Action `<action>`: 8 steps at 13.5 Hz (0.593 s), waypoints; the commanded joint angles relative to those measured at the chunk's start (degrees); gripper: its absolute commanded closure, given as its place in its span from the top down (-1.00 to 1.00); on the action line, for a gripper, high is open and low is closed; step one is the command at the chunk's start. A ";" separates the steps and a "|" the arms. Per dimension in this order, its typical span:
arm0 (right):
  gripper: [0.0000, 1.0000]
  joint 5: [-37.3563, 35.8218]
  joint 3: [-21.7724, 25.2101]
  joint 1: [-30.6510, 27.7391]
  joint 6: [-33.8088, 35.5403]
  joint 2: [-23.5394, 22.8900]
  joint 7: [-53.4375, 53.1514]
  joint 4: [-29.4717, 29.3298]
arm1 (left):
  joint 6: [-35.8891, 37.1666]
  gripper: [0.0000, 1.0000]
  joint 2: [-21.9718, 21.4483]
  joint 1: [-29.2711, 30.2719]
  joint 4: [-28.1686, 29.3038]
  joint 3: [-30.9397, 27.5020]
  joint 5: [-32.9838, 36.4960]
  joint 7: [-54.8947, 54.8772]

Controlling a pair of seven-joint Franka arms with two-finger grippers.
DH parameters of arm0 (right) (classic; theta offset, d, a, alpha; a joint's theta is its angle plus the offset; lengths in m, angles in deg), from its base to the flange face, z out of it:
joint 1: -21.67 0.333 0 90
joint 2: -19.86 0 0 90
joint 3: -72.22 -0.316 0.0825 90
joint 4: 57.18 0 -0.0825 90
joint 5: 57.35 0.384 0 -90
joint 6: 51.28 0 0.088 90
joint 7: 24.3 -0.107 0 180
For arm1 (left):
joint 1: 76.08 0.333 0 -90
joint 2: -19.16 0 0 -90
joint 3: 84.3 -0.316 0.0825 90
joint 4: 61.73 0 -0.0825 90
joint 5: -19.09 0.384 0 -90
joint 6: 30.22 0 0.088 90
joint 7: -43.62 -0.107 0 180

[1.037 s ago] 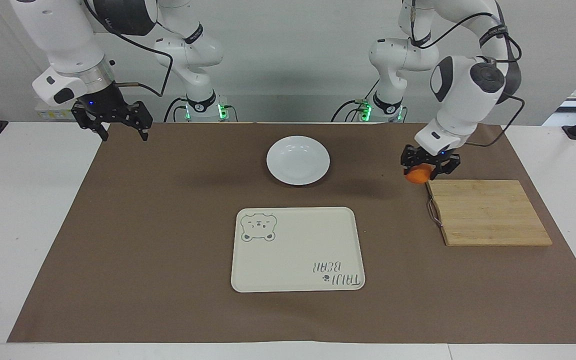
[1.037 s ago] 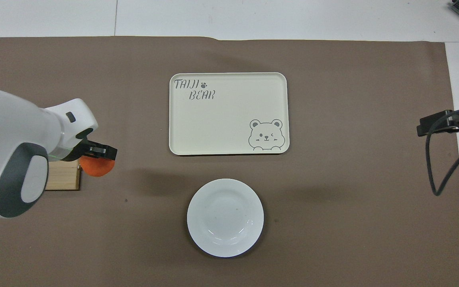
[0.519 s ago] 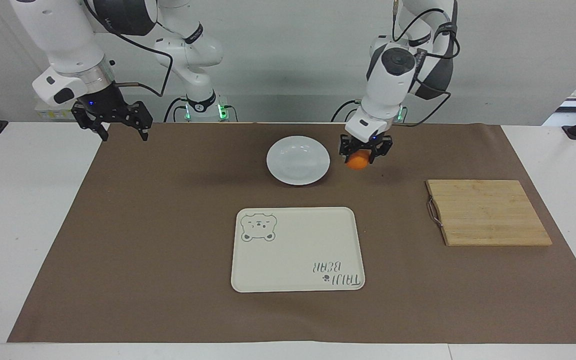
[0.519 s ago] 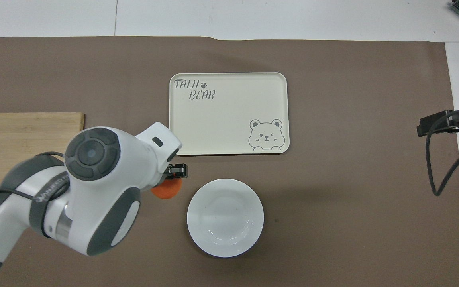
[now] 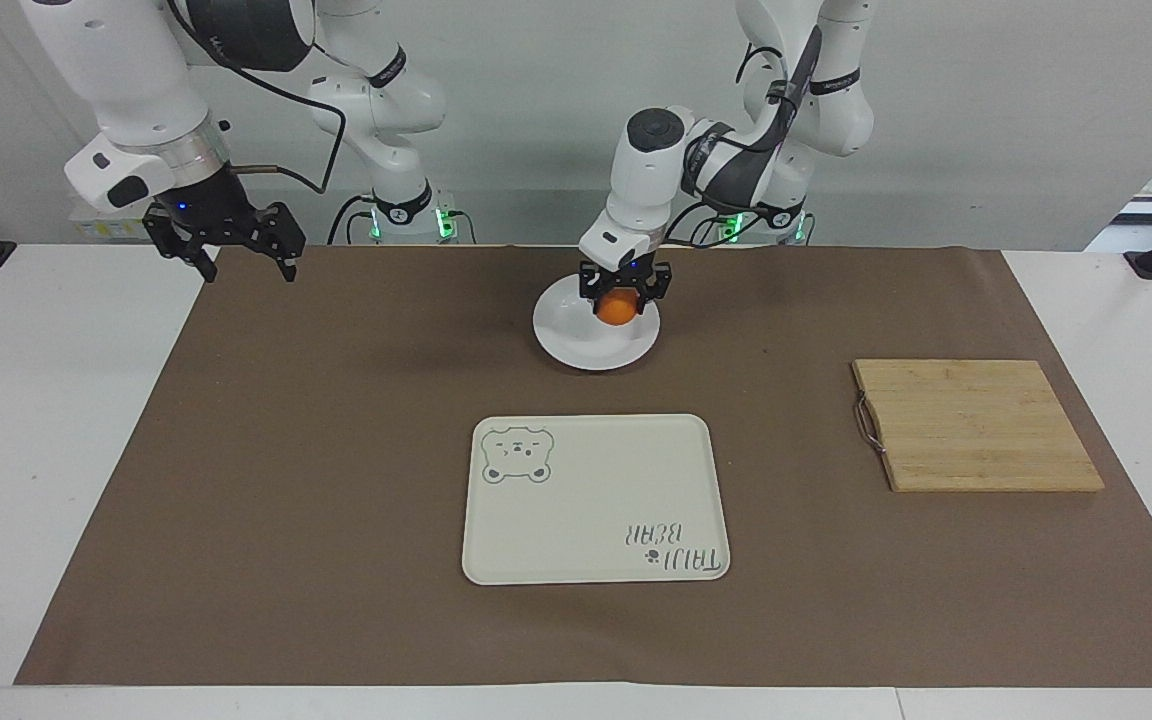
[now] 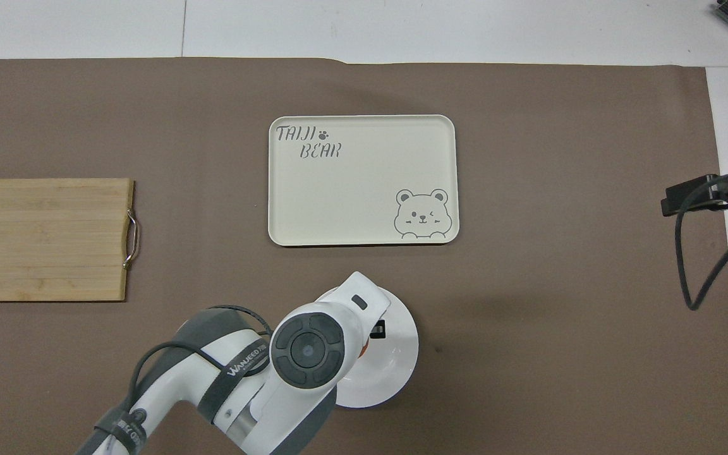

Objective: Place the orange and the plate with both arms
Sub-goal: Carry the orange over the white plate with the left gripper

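Over the plate (image 5: 596,335), your left gripper (image 5: 622,296) is clamped on the orange (image 5: 616,310), holding it just above the white dish, which sits nearer the robots than the cream tray (image 5: 596,500). You appear to be at the step of setting the fruit down; the next move likely calls for a short lowering until the orange rests on the plate, then letting go gently so it does not roll. Your right gripper (image 5: 236,245) waits, fingers spread and empty, over the edge of the brown mat at the right arm's end of the table. From across the table you can see the grip itself, whereas from overhead the arm's white wrist hides the orange almost entirely and covers part of the plate.
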State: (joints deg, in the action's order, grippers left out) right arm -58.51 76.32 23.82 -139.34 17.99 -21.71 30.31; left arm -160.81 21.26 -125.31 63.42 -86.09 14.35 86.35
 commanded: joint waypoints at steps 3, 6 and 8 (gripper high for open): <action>1.00 -0.07 -0.50 -0.74 -0.27 0.90 1.19 1.10 | -4.94 -1.00 2.12 -2.72 1.49 -1.10 -1.94 0.25; 1.00 -0.07 -0.50 -0.65 -0.27 0.90 1.19 1.10 | -4.67 -0.76 2.12 -2.28 1.93 -1.10 -3.33 -0.19; 1.00 -0.07 -0.50 -0.65 -0.27 0.90 1.19 1.10 | -4.24 0.37 2.03 -2.19 2.02 -1.10 -4.84 -0.45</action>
State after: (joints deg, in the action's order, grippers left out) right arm -58.51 76.32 23.82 -139.34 17.99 -21.71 30.31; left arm -164.56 24.28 -126.78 64.09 -86.40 11.09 86.61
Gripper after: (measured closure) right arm 0.000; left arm 0.238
